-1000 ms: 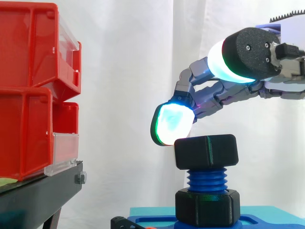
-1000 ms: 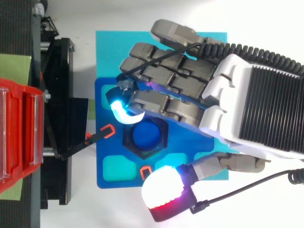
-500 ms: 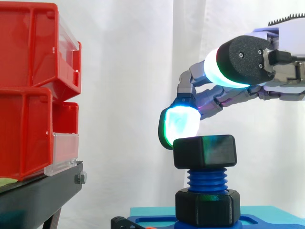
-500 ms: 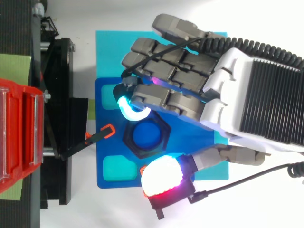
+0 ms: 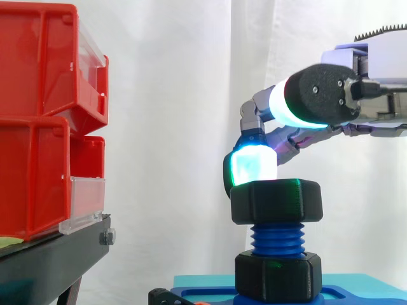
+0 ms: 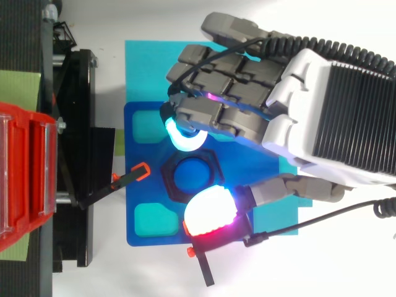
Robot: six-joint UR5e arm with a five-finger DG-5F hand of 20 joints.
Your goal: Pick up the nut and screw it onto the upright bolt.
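The hand (image 6: 322, 117) has drawn in over the bolt (image 5: 277, 239). Its curled fingers now cup the upper nut (image 5: 275, 202), with a cyan pad (image 5: 252, 166) on its rim and the thumb pad (image 6: 209, 213) closing from the opposite side. That nut, atop the bolt's thread, has turned a little, so screwing looks underway. Count: one bolt and two black nuts, the lower nut (image 5: 277, 276) at the bolt's foot.

Blk hex nut (image 5: 276, 201), level, on top of blue bolt (image 5: 277, 239), bolt upright, threads bare below nut

Matt black plastic nut (image 5: 275, 202), blue plastic bolt (image 5: 277, 239)
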